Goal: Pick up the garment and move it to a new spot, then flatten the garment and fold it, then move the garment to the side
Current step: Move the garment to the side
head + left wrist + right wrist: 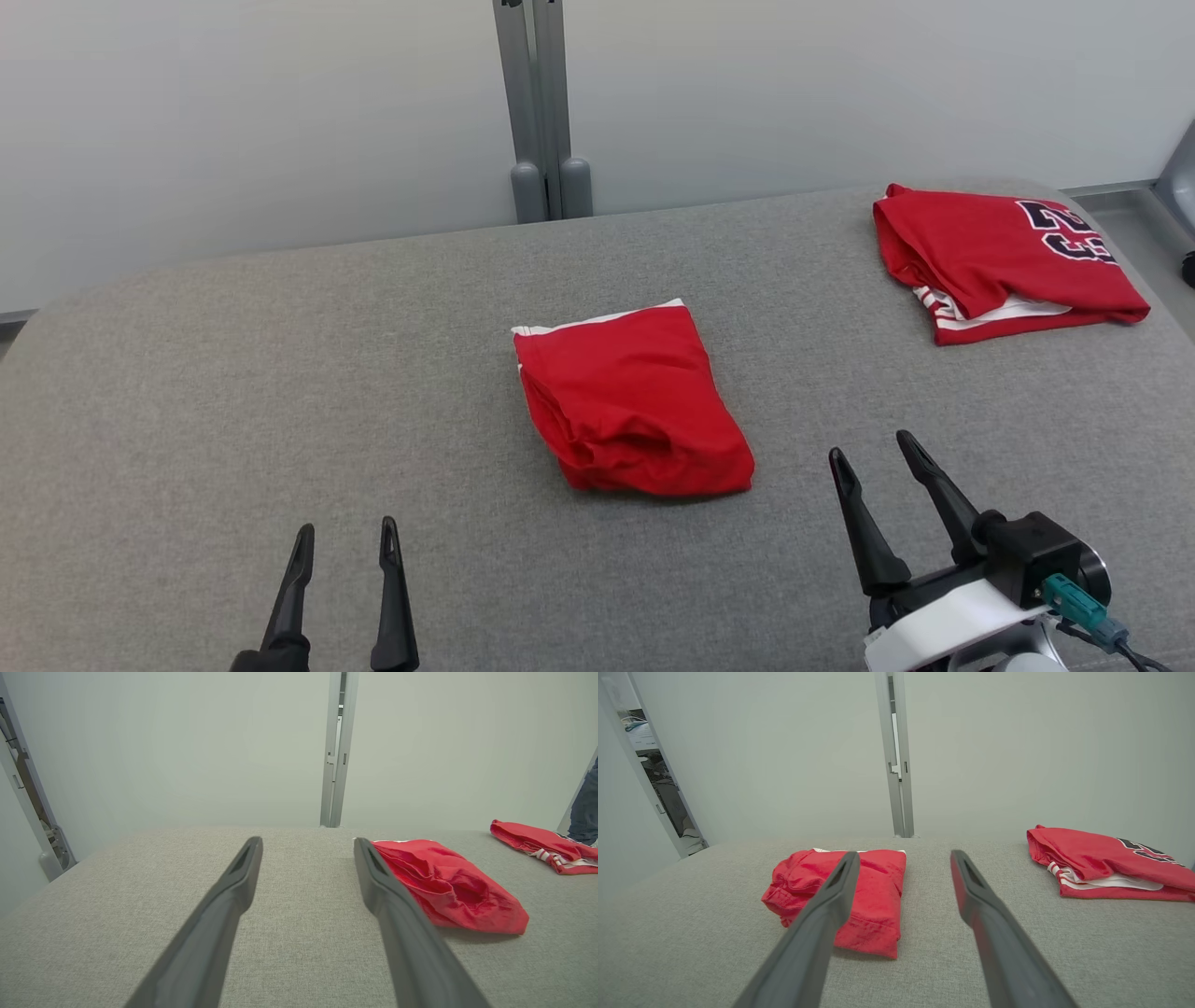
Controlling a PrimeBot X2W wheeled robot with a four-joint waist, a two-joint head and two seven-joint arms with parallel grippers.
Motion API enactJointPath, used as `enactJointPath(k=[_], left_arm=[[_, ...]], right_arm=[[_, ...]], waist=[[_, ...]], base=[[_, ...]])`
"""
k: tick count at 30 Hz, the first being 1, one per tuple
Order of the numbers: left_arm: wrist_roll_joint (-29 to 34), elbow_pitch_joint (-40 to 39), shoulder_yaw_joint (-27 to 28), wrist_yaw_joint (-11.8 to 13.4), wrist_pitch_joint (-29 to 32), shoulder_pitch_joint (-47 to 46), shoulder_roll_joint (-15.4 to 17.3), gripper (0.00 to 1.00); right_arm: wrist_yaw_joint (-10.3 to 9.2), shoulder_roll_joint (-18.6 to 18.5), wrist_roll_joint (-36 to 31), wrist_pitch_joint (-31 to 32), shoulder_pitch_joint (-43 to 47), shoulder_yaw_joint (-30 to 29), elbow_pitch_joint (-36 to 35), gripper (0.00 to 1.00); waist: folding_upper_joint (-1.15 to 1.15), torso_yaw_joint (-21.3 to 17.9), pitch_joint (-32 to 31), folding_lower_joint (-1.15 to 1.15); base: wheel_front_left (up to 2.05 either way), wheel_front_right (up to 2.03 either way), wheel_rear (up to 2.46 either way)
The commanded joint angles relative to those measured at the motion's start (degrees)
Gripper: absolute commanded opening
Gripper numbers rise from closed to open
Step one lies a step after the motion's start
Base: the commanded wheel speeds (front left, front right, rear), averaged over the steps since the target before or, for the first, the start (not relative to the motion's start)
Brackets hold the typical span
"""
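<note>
Fingers spread wide, the left gripper (308, 843) hovers over a grey table (93, 914); a bundled red garment (451, 889) lies right of centre, a red-and-white cloth (537, 845) at far right.

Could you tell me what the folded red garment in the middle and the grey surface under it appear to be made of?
The folded red garment looks like a soft, matte fabric, possibly cotton or jersey: it creases and bunches loosely. The grey surface seems to be a matte, woven, upholstery-like cloth: a fine flecked weave shows up close.
</note>
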Motion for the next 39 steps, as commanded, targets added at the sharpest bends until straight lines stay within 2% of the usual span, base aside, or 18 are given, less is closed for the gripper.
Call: enactJointPath(k=[1,33,39], left_arm=[[0.32,0.02,-0.15,0.07,0.00,0.48,0.12,1.00],[-0.45,1.05,-0.35,0.24,0.00,0.48,0.12,1.00],[0.06,1.10,-0.75,-0.24,0.01,-0.99,0.12,1.00]], right_arm=[[-0.08,0.28,-0.34,-0.24,0.42,-0.21,0.01,1.00],[-0.08,1.12,-0.42,-0.24,0.78,-0.71,0.38,1.00],[-0.08,1.68,0.82,-0.24,-1.47,-0.37,1.19,1.00]], waist=[[0.00,0.01,0.03,0.00],[0.00,0.70,0.84,0.00],[0.00,1.45,2.48,0.00]], base=[[0.00,0.00,0.00],[0.00,0.00,0.00],[0.00,0.00,0.00]])
